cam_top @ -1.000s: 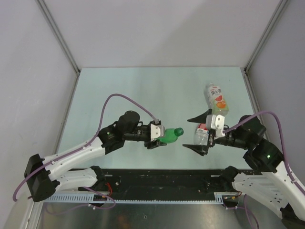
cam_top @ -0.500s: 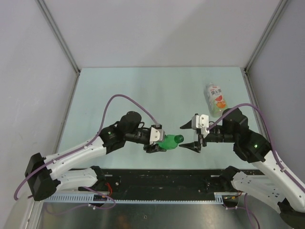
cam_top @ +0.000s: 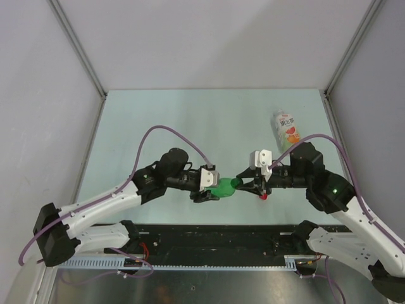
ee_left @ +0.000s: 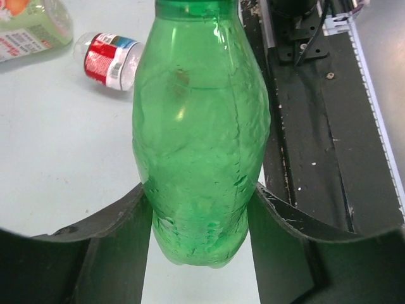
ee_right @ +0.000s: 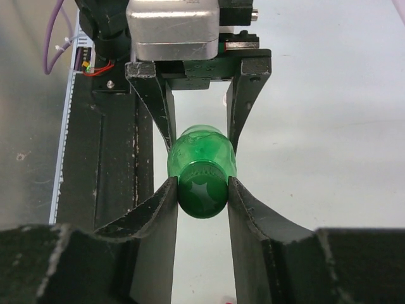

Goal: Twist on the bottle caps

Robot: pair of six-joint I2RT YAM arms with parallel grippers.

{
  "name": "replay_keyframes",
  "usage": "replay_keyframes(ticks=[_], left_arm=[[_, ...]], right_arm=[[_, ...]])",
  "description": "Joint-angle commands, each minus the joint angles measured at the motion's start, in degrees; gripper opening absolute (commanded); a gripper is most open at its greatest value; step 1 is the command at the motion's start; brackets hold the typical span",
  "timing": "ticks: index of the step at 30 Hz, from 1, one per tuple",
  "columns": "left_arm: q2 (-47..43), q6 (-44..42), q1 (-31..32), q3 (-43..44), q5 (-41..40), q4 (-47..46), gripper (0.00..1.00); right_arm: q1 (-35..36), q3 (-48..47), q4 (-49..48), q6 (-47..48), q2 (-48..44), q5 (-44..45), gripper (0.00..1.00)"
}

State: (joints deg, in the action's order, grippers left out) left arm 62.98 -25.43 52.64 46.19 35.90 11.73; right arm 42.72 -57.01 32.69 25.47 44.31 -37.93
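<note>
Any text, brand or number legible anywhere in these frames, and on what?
On the wide clear bottle: label print too small to read.
On the slim clear bottle: red-white label, print blurred.
On the green cap of the green bottle: star-like mark, no letters.

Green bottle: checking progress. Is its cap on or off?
On: a green cap covers the neck of the bottle in the right wrist view. Tightness: cannot tell.
</note>
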Motion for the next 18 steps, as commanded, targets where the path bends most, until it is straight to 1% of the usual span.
replay_keyframes(ticks=[1, 2, 4, 5, 6, 7, 9, 10, 12, 13, 16, 18], left_arm=[[-2.66, 2.79, 0.18, 4.84, -7.19, -1.98, 0.0], [-2.41, 4.05, 0.18, 5.65, -10.3, -2.02, 0.0], [-1.43, 5.76, 0.22, 7.52, -16.89, -2.33, 0.0], [-0.87, 5.84, 0.33, 8.39, -19.8, -2.42, 0.0], [-0.37, 5.57, 0.61, 9.27, -22.97, -2.59, 0.0], [0.09, 5.13, 0.97, 10.06, -26.01, -2.85, 0.0], [0.89, 4.1, 1.54, 11.62, -31.25, -3.44, 0.0], [1.25, 3.78, 1.7, 12.15, -33.05, -3.98, 0.0], [2.27, 3.25, 1.86, 12.95, -34.99, -4.87, 0.0], [2.83, 3.31, 1.9, 13.22, -36.32, -5.18, 0.0], [4.63, 4.12, 1.93, 13.43, -39.63, -5.79, 0.0], [5.45, 4.72, 1.98, 13.03, -41.8, -5.94, 0.0]], right_arm=[[0.46, -0.45, -2.9, -5.96, 1.16, 4.31, 0.17], [0.41, -0.46, -4.44, -9.12, 1.63, 6.71, 0.15], [0.43, -0.47, -8.09, -19.63, 3.32, 13.05, 0.13], [0.39, -0.47, -10.11, -26.37, 4.55, 16.79, 0.11], [0.28, -0.42, -11.9, -34.63, 6.0, 21.69, 0.05], [0.18, -0.44, -13.15, -43.06, 7.47, 27.31, 0.03], [0.13, -0.46, -12.47, -58.81, 10.2, 37.12, 0.01], [0.37, -0.42, -11.9, -64.73, 11.38, 40.43, 0.0], [1.76, -0.41, -12.26, -73.12, 13.16, 45.65, 0.0], [2.55, -0.39, -13.33, -75.89, 13.69, 47.42, 0.0], [3.58, -0.44, -15.93, -83.16, 13.51, 51.6, 0.0], [4.01, -0.46, -16.19, -86.19, 12.59, 54.58, 0.0]])
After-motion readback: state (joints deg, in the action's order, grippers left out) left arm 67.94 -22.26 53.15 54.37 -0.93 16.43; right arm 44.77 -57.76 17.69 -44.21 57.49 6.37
